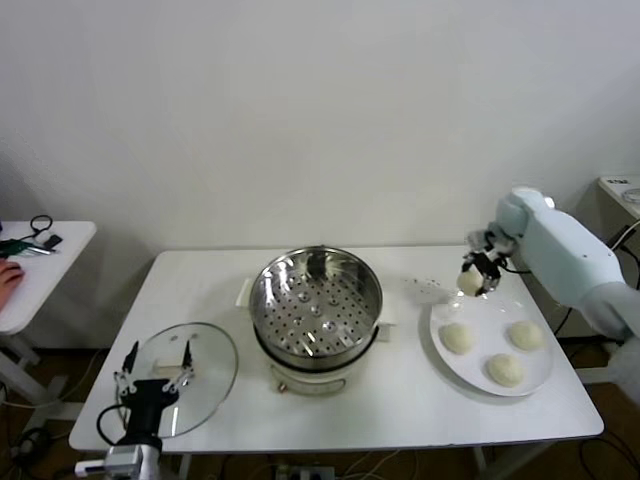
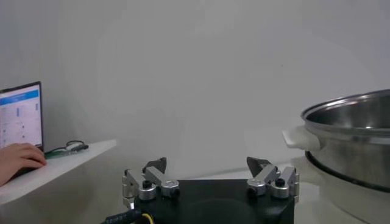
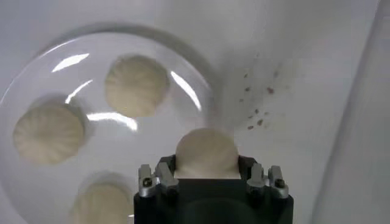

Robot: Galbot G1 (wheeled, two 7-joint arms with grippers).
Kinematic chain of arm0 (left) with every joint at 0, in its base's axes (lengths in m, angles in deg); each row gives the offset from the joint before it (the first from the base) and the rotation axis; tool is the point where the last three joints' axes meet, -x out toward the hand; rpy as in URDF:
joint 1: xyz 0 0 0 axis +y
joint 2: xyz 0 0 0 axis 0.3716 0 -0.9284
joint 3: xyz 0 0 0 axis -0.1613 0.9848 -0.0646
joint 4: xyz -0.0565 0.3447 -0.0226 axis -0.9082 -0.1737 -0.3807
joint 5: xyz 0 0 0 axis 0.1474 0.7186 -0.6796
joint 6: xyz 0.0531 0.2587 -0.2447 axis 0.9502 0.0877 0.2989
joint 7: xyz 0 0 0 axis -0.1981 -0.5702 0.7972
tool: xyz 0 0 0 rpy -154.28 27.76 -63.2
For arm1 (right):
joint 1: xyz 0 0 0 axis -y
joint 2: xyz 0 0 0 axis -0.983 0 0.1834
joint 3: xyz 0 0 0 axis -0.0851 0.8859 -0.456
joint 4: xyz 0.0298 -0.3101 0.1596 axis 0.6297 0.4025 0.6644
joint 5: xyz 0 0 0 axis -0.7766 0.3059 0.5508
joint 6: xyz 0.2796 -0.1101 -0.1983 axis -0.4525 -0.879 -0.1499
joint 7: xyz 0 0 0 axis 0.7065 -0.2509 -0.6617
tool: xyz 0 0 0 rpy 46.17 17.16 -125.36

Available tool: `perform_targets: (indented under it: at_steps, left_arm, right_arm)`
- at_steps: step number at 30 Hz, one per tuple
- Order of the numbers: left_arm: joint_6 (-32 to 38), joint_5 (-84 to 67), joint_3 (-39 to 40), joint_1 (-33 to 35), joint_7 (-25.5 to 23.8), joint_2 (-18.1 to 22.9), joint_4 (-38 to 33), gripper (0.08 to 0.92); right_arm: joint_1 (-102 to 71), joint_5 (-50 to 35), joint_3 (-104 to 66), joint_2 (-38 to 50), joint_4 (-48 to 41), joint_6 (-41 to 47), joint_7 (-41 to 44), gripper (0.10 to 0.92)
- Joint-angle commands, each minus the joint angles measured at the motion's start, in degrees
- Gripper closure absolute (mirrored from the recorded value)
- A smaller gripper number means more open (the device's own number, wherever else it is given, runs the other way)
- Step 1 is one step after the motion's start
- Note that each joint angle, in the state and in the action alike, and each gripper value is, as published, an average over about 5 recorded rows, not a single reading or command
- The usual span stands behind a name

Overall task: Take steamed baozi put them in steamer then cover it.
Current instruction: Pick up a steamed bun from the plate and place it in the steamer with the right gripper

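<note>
Right gripper (image 1: 473, 277): clamped on one bun (image 3: 206, 153), lifted above the plate (image 1: 541, 372).
Plate: three buns wait.
Steamer (image 1: 316, 300): empty.
Lid (image 1: 180, 367): off, on table.
Left gripper (image 2: 210, 182): spread wide, idle near the lid.

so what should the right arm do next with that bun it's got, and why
Probably carry it leftward over the steamer and lower it onto the perforated tray. The right pincer already holds one baozi lifted above the plate, where three more wait, and the steamer is open and empty. The lid lies aside by the idle left pincer.
</note>
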Motion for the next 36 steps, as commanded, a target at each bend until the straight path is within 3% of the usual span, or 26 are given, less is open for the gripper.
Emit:
perform_targets:
  at_steps: [1,10,25,36]
  left_arm:
    - [0.03,0.14,0.16,0.56,-0.11,0.09,-0.23,0.177]
    - [-1.31,-0.63,1.09,2.36,-0.87,0.66,-1.91,0.177]
    - [-0.13,0.08,1.19,4.48,-1.17,0.18,-1.88,0.177]
    - [0.12,0.48,0.66,5.44,-1.22,-0.01,-1.87,0.177]
  right_arm:
    - [10.29,-8.46,10.42,-0.73,6.73,-2.27,1.51,0.356]
    - [20.54,-12.20,17.38,-10.90,11.67,-9.41,0.87,0.355]
    - [14.63,6.40,13.71,-23.20,18.53,-19.78,-3.01,0.353]
    - [7.76,10.96,14.51,-23.74,21.50,-20.75,-3.46,0.347]
